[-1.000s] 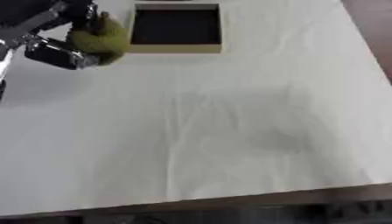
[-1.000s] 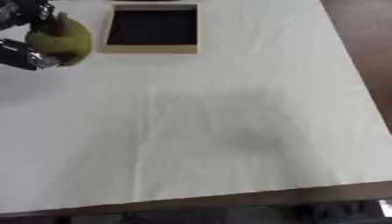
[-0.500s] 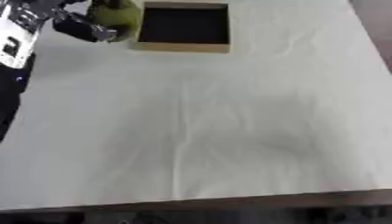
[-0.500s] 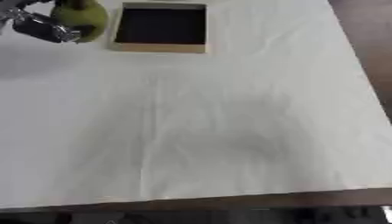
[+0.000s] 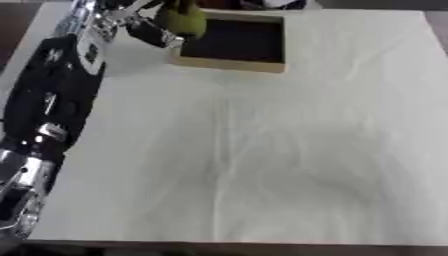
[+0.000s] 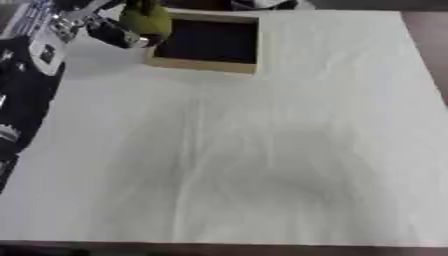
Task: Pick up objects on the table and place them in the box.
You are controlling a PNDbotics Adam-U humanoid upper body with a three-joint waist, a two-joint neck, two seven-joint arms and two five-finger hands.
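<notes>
Holding a yellow-green fruit point(image 5: 181, 21), the left hand point(image 5: 149, 30) is hanging at the left rim of the box point(image 5: 232, 62), with its fingers curled round the fruit's left and lower sides. The fruit is sitting at the box's far-left corner, partly over the dark interior and partly over the wooden wall; whether it is touching the rim cannot be told. The left arm point(image 5: 52, 90) is running up the left side of the left eye view. The right hand is not showing in either view.

Handling notes, given as judgement only:
- The fruit is looking rounded and narrower toward the top, like a pear or a similar model fruit. It is probably light and rigid enough to hold its shape under the fingers.
- Its skin is appearing smooth, so it may be slippery; a rounded body of this kind is also likely to roll once it is set down.
- The widest part of the body is the best place to take hold, with thumb and fingers on opposite sides. The narrow top offers less surface.
- The box is shallow, with a low wall. Releasing low over the interior, clear of the wall, is reducing the risk of the fruit bouncing or rolling out.

The table point(image 5: 289, 150) is covered in a pale, slightly creased cloth.
</notes>
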